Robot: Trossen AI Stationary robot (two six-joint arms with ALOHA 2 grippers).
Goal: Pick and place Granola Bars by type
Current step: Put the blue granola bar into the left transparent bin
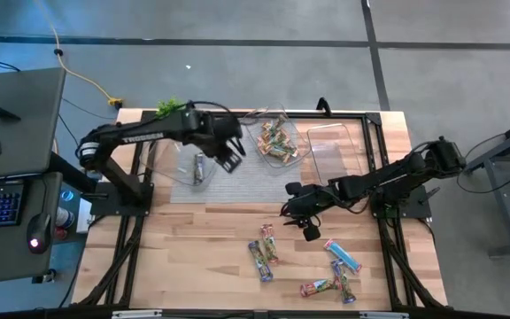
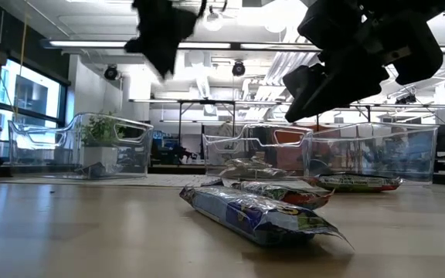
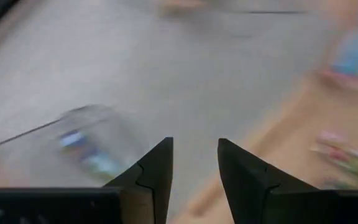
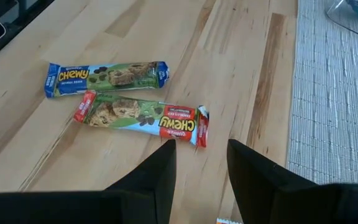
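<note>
Several granola bars lie flat on the wood at the table's near side: a red-ended bar [image 1: 268, 241] [image 4: 142, 116] and a blue-ended bar [image 1: 259, 260] [image 4: 104, 76] side by side, and three more [image 1: 342, 255] to their right. My right gripper [image 1: 308, 229] [image 4: 201, 168] hovers open just beyond the pair, touching nothing. My left gripper [image 1: 230, 159] [image 3: 194, 168] is open in the air over the grey mat, beside the left clear tub [image 1: 193, 168], which holds one bar [image 1: 198, 167] [image 3: 86, 155]. The middle tub [image 1: 264, 152] holds several bars [image 1: 277, 140].
A third clear tub [image 1: 335, 151] stands on the wood right of the mat with nothing showing in it. The grey mat [image 1: 237, 182] covers the middle of the table's far half. A black frame [image 1: 374, 159] runs round the table. Bare wood [image 1: 193, 248] lies left of the loose bars.
</note>
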